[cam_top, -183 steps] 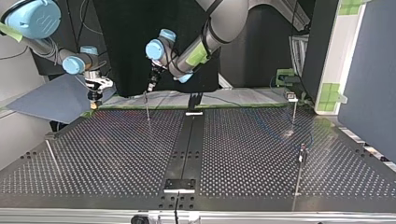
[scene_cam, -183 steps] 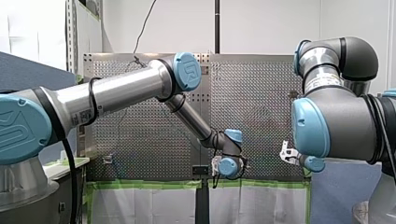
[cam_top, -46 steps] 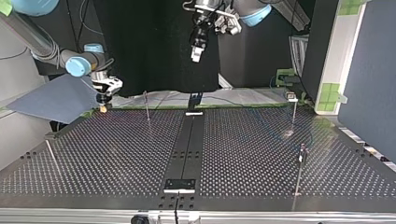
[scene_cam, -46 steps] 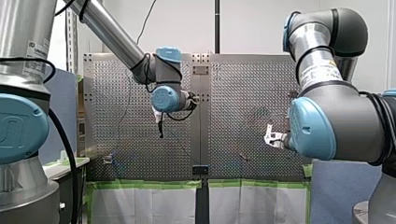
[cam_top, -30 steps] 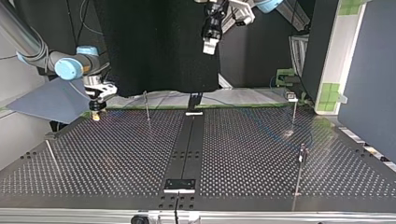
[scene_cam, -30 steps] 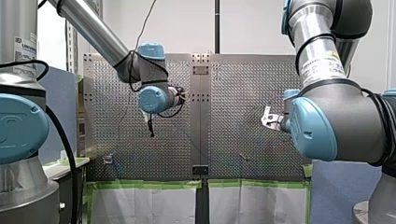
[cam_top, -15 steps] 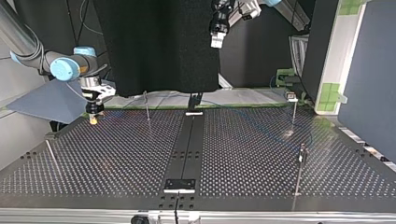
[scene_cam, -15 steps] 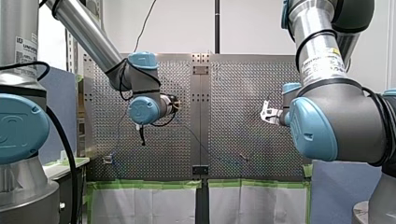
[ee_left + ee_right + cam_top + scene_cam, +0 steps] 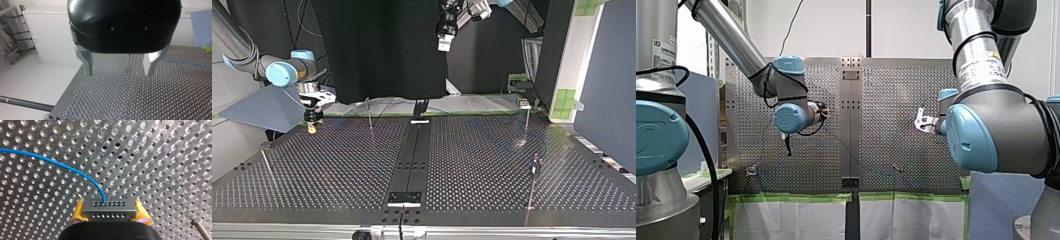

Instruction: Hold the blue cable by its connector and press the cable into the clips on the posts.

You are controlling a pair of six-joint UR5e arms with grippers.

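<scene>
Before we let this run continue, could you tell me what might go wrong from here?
The blue cable bends right where it leaves the connector held in my right gripper; pulling could strain that joint or twist the connector out of the yellow pads. My left gripper hangs open, high above the table and holding nothing, so the slack cable may slide off line and miss the nearest post.

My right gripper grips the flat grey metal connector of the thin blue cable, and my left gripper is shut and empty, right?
Not quite: the left wrist view shows my left gripper open and empty. My right gripper does grip the flat grey metal connector of the thin blue cable.
</scene>
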